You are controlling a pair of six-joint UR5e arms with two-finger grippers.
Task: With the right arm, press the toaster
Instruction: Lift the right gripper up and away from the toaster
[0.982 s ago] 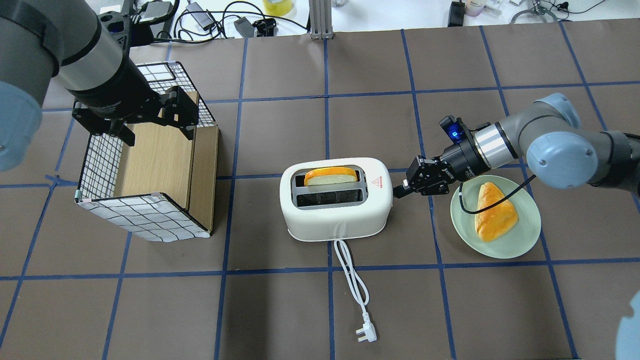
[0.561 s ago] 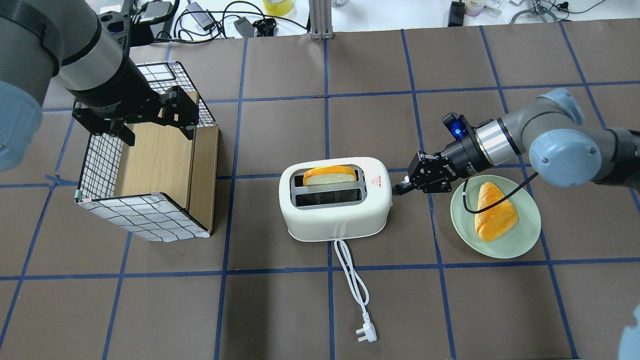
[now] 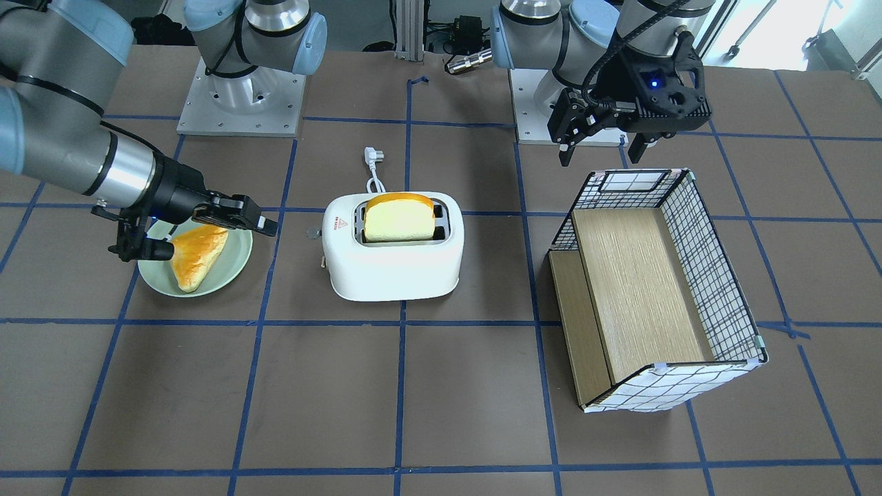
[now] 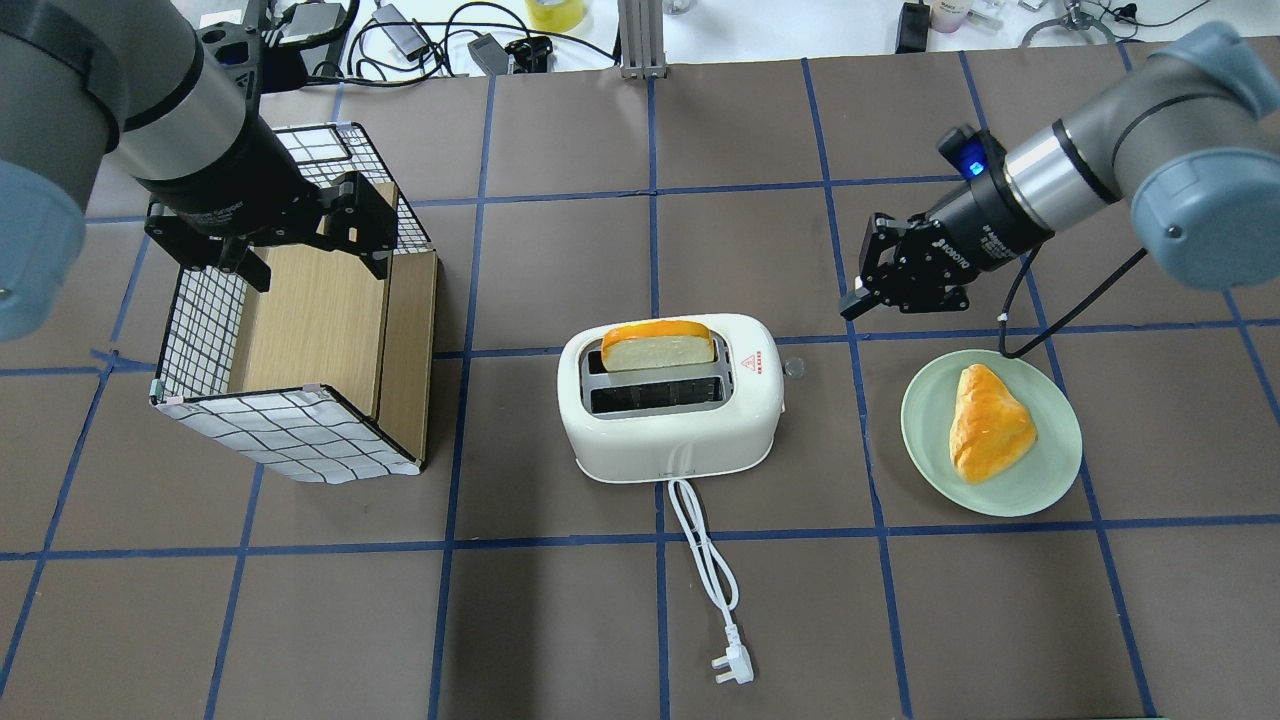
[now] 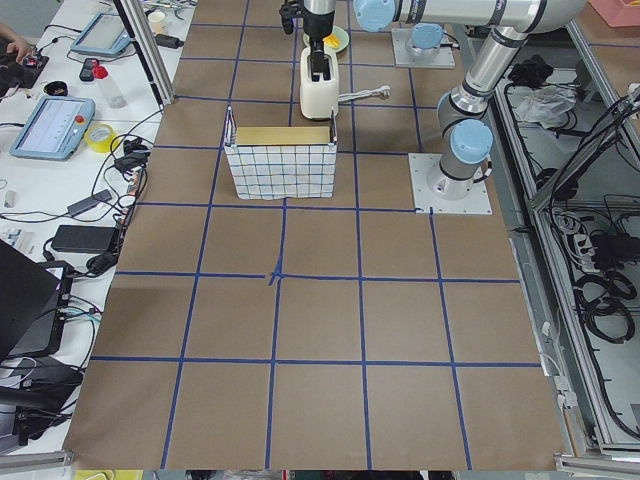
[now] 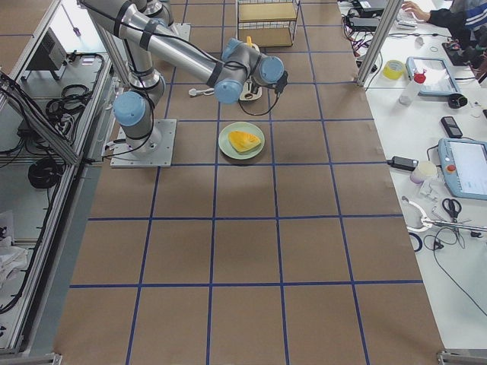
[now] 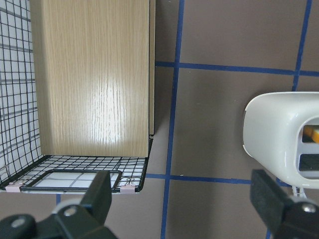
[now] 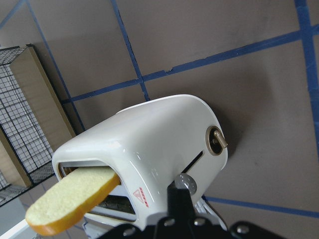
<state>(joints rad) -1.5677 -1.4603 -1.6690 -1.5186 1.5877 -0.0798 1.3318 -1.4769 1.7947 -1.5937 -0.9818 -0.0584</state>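
Two arms shared the table, and the right gripper (image 4: 862,303), fingers pressed together on nothing, was plainly the nearer to the toaster (image 4: 671,400), which sat mid-table with a bread slice (image 4: 657,346) standing proud of its far slot. The toaster's long axis ran across the table, and its lever (image 8: 188,183) sat on the end facing the right arm, raised by the look of the wrist view; from the gripper that lever lay toward the table's centre and nearer the robot, with a clear gap between them. The left gripper (image 3: 601,148), fingers spread and empty, hung over the grid-patterned basket (image 4: 200,340) on the toaster's other side. A green plate (image 4: 1050,480) with a pastry (image 4: 988,422) lay just beside the right gripper's likely path.
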